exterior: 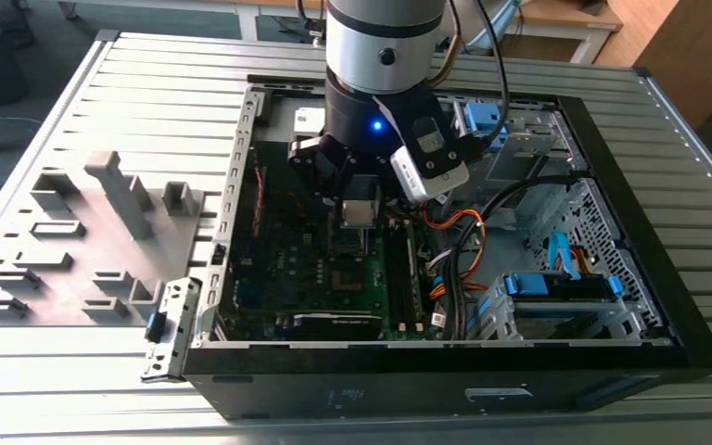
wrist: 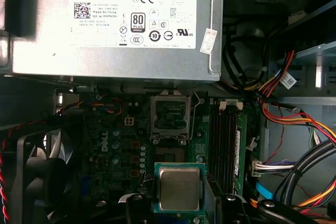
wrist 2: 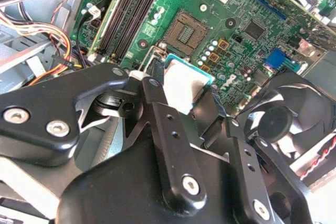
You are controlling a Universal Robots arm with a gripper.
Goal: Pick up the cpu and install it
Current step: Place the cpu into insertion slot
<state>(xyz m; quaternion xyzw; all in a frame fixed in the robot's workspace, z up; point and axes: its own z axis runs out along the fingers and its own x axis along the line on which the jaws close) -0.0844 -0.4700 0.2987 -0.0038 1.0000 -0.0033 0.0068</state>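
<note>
The gripper (wrist: 181, 206) clasps the square cpu (wrist: 179, 187) flat, silvery top upward

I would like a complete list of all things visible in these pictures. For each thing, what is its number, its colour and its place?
table: one, grey, slatted.
computer case: one, black, open, on the table.
blocks: several, grey, standing at the exterior view's left of the computer case.
motherboard: one, green, inside the computer case.
socket: one, dark, open and empty, on the motherboard.
cpu: one, silvery-grey top, held between the jaws above the motherboard, not in the socket.
power supply: one, silvery, inside the computer case.
fan: one, black, beside the motherboard.
cables: many, orange, red and black, inside the computer case.
arm: one, silvery and black, reaching into the computer case.
gripper: one, black, jaws shut on the cpu.
</note>
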